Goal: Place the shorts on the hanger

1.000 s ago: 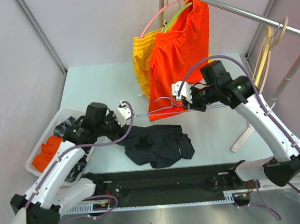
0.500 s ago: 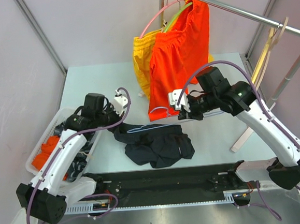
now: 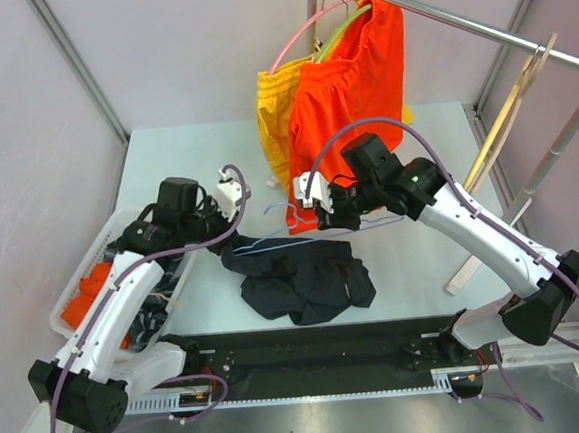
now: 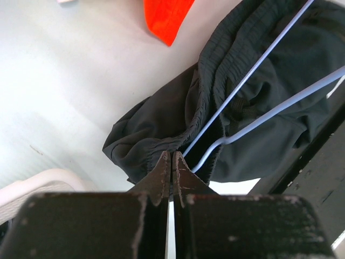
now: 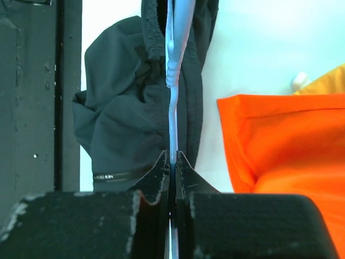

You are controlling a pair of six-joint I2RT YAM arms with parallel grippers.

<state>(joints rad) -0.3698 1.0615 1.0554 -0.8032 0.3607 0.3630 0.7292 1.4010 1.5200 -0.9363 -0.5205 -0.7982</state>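
Observation:
The dark navy shorts (image 3: 305,280) lie bunched on the table near its front edge. My left gripper (image 3: 223,238) is shut on their elastic waistband (image 4: 161,143) and lifts that corner. My right gripper (image 3: 322,217) is shut on the thin light-blue wire hanger (image 3: 272,243), whose lower end reaches into the waistband opening. The left wrist view shows two blue wires (image 4: 253,70) running inside the shorts (image 4: 269,59). In the right wrist view the hanger (image 5: 175,54) runs straight from my shut right gripper (image 5: 172,156) over the shorts (image 5: 124,113).
Orange shorts (image 3: 351,101) and yellow shorts (image 3: 274,117) hang on pink and green hangers from the rail (image 3: 475,26) at the back. Cream hangers (image 3: 507,109) hang at right. A white basket (image 3: 79,283) with clothes stands at left. A black strip (image 3: 310,350) runs along the front.
My right gripper has carried the hanger left and forward until its end entered the shorts. My left gripper has lifted the waistband corner up and back.

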